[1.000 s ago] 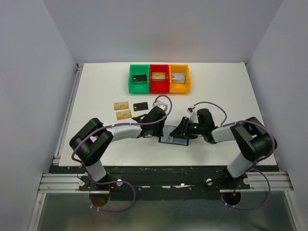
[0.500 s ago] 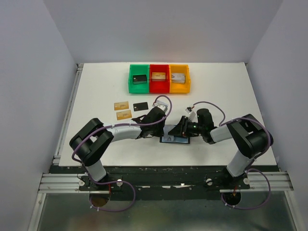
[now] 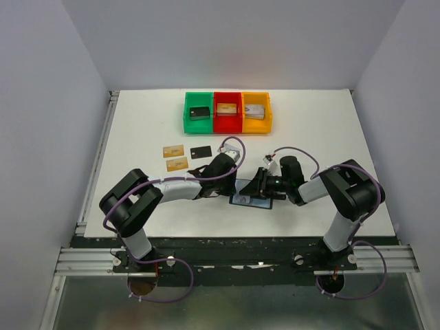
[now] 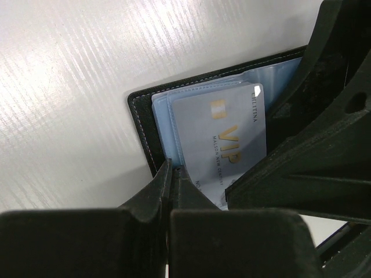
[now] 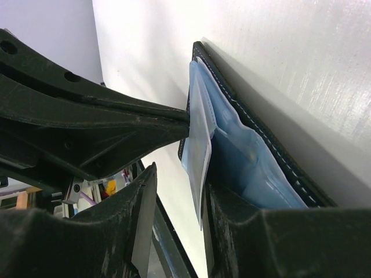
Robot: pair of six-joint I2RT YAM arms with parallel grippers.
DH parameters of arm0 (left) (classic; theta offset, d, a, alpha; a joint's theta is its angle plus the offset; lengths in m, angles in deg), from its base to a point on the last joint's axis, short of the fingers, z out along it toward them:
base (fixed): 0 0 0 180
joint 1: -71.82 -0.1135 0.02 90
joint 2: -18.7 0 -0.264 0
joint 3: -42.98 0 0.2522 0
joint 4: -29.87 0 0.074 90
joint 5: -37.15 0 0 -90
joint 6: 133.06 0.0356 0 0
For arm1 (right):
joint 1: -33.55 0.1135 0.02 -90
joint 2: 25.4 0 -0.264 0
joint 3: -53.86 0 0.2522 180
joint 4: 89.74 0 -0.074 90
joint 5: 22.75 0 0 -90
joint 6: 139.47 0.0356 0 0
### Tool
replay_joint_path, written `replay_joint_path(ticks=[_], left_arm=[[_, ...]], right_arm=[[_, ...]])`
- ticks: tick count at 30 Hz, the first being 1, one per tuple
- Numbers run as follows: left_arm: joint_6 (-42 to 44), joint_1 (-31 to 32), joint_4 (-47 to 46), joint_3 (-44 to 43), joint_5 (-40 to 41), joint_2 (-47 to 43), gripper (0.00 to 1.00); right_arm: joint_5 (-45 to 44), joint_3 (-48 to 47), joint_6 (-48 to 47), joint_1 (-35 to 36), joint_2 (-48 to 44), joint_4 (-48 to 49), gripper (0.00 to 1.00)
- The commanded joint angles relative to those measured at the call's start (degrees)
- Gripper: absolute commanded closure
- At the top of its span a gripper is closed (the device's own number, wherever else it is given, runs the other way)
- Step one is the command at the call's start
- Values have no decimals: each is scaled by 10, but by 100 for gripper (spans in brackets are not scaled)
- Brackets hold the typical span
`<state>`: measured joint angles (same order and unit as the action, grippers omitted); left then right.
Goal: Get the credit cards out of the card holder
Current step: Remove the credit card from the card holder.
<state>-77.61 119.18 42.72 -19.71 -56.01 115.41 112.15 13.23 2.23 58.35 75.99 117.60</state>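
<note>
- Step in hand: extraction of a card. The card holder point(image 4: 142, 124) lies open on the tabletop point(image 3: 137, 124) between the two arms, near the front edge. A silver-grey card point(image 4: 223, 139) marked VIP shows in its bluish pocket.
- Left gripper point(image 4: 171, 174): jaws closed on the thin edge of the card holder. The tips are at the holder's left edge and appear to hold it.
- Right gripper point(image 5: 181, 185): jaws stand apart and astride the raised edge of the silver-grey card. One finger point(image 5: 223, 226) lies close behind the card. The other finger point(image 5: 142, 220) is clear of it, with bare tabletop showing in the gap. No grip is made yet.
- Progress: two tan-gold cards point(image 3: 174, 156) and a black card point(image 3: 201, 152) already lie loose on the tabletop, left of the holder. The task is judged partly done.
- Next move calls for: closing the right jaws on the card alone, not on the pocket film. The card should then be drawn straight out along the pocket while the left gripper keeps its hold. A skewed pull risks dragging the holder.
- Change from the earlier frame: the right arm's elbow has drawn inward toward the centre and its wrist sits slightly nearer the holder. The left arm, the holder and the loose cards are as before.
</note>
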Motion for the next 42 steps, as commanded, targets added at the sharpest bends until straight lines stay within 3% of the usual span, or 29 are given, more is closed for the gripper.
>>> replay_joint_path(ticks=[1,13,42], left_arm=[[-7,5,-17,10,-30,10,100],[-25,5,23,6,3,15,100],[-36,2,57,0,26,27,100]], right_arm=[[13,-10,-7,3,2,8,57],[-25,-27,-78,4,-89,-145,61],[-66,-36,-131,3,-163,-265,64]])
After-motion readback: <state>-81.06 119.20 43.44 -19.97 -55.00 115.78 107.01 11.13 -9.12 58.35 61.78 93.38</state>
